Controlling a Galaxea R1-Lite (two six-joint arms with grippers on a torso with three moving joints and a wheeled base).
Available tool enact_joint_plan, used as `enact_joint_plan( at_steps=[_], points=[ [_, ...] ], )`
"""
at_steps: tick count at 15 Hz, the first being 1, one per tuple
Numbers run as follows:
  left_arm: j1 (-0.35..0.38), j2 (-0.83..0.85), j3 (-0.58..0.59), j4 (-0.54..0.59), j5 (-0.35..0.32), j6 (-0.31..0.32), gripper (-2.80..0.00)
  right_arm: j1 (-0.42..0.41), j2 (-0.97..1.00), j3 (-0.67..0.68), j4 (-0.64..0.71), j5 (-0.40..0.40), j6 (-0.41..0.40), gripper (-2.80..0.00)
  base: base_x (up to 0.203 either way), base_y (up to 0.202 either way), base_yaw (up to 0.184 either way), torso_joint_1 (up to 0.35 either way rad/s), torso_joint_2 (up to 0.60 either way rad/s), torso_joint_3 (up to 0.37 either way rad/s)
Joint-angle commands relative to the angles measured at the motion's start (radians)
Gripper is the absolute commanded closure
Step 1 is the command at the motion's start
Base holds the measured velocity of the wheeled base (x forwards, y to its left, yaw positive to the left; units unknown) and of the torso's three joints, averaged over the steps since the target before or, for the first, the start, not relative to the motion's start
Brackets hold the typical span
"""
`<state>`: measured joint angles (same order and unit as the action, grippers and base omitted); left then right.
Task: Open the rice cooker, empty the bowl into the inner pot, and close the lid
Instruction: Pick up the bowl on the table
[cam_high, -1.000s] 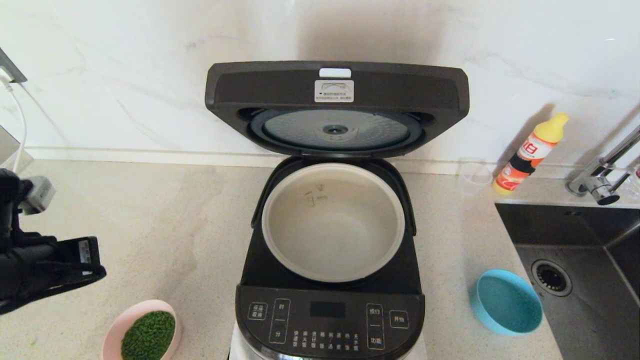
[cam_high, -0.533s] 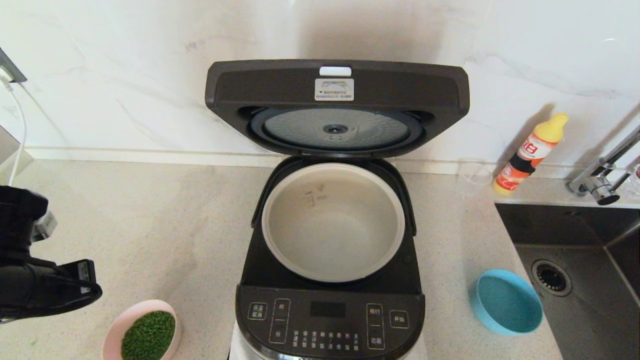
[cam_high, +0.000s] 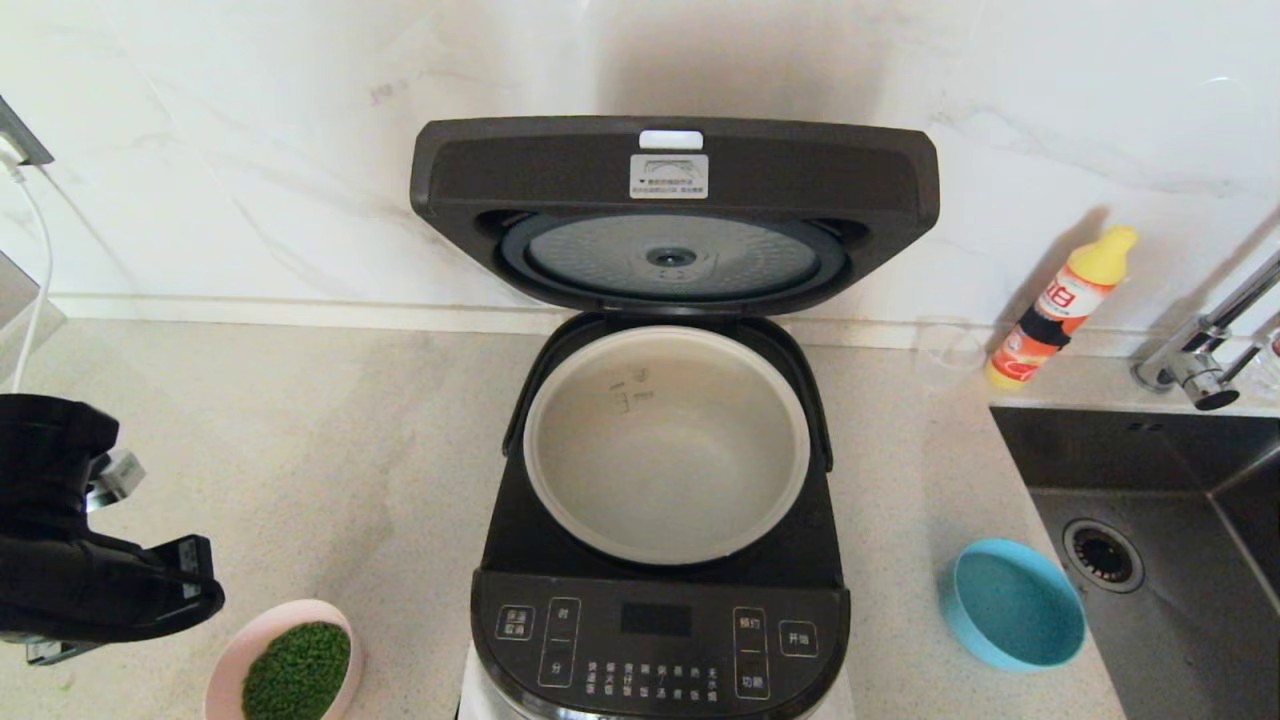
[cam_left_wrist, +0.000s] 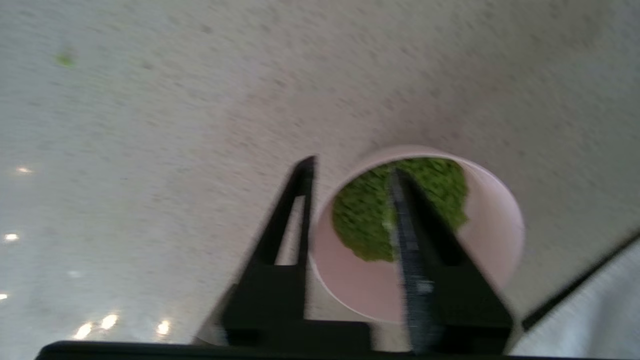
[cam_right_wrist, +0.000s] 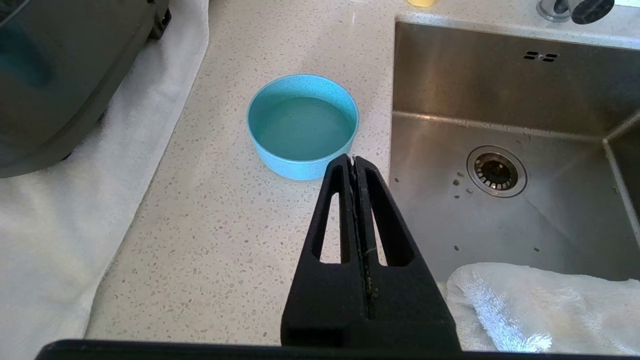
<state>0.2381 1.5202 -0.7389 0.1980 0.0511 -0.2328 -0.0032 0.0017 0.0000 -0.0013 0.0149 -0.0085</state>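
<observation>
The black rice cooker (cam_high: 660, 640) stands in the middle of the counter with its lid (cam_high: 560, 170) swung up against the wall. Its inner pot (cam_high: 665, 470) is pale and bare inside. A pink bowl (cam_high: 228, 660) of green grains sits at the front left. My left gripper (cam_high: 200, 590) hovers over the bowl's left side, open. In the left wrist view, that gripper (cam_left_wrist: 352, 167) has one finger outside the pink bowl's (cam_left_wrist: 495, 235) rim and the other over the grains, holding nothing. My right gripper (cam_right_wrist: 353, 160) is shut and empty, near a blue bowl (cam_right_wrist: 280, 165).
The blue bowl (cam_high: 960, 620) sits right of the cooker beside a steel sink (cam_high: 1150, 520) with a faucet (cam_high: 1200, 370). An orange bottle (cam_high: 1060, 310) and a clear cup (cam_high: 948, 352) stand by the back wall. A white towel (cam_right_wrist: 50, 225) lies under the cooker.
My left arm has come down and forward toward the pink bowl. The cooker, both bowls and the right arm have not moved.
</observation>
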Motion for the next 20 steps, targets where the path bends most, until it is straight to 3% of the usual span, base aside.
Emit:
enact_joint_plan(
  at_steps=[1, 9, 12, 14, 20],
  points=[
    [0.0, 0.002, 0.009, 0.004, -0.038, -0.006, -2.8, 0.0, 0.0, 0.0, 0.0, 0.0, -0.001, 0.0, 0.0, 0.0, 0.0, 0.0, 0.0, 0.0],
    [0.0, 0.108, 0.062, -0.066, -0.06, -0.01, -2.8, 0.0, 0.0, 0.002, 0.0, 0.0, -0.001, 0.0, 0.0, 0.0, 0.0, 0.0, 0.0, 0.0],
    [0.0, 0.165, 0.062, -0.082, -0.066, -0.034, -2.8, 0.0, 0.0, 0.002, 0.0, 0.0, -0.001, 0.0, 0.0, 0.0, 0.0, 0.0, 0.0, 0.0],
    [0.0, 0.181, 0.061, -0.116, -0.112, -0.066, -2.8, 0.0, 0.0, 0.002, 0.0, 0.0, -0.001, 0.0, 0.0, 0.0, 0.0, 0.0, 0.0, 0.0],
    [0.0, 0.255, 0.067, -0.179, -0.12, -0.071, -2.8, 0.0, 0.0, 0.002, 0.0, 0.0, -0.001, 0.0, 0.0, 0.0, 0.0, 0.0, 0.0, 0.0]
  ],
)
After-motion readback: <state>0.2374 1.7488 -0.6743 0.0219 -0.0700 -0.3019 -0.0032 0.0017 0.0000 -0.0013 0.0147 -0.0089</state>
